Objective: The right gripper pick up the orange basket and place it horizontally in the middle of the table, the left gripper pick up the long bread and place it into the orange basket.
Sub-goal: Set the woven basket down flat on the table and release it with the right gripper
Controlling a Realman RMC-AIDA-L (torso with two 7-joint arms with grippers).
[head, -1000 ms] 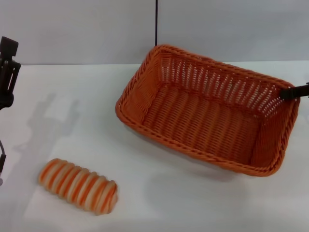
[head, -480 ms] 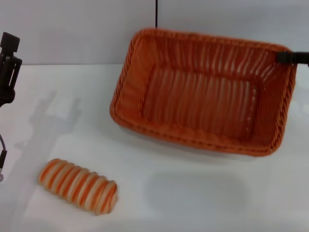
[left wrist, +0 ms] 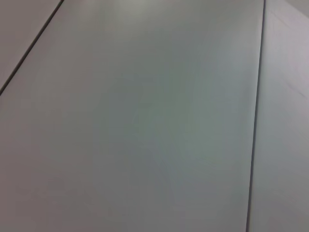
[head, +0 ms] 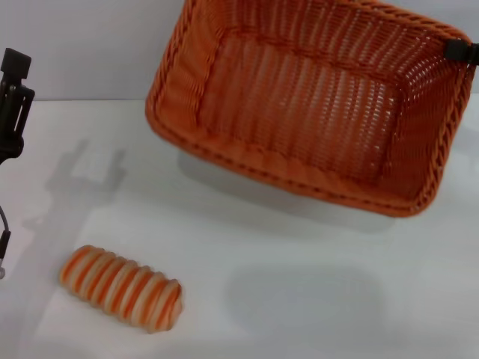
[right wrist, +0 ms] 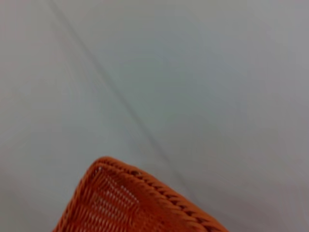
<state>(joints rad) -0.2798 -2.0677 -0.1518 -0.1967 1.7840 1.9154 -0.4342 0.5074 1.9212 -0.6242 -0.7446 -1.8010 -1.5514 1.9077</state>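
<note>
The orange basket [head: 247,158] hangs in the air above the far side of the white table [head: 299,299], tilted with its open side toward me. My right gripper [head: 462,50] is shut on its rim at the far right corner; only its thin black tip shows. One corner of the orange basket [right wrist: 125,203] shows in the right wrist view. The long bread [head: 122,287], striped orange and cream, lies on the table at the near left. My left gripper [head: 11,101] hangs at the left edge, well above and behind the bread, holding nothing.
A grey panelled wall [head: 82,45] stands behind the table, and it fills the left wrist view. A dark cable [head: 4,243] trails down from the left arm at the left edge. The basket's shadow falls on the table's middle.
The basket has risen off the table, swung toward the left and turned. The bread and left gripper have not moved.
</note>
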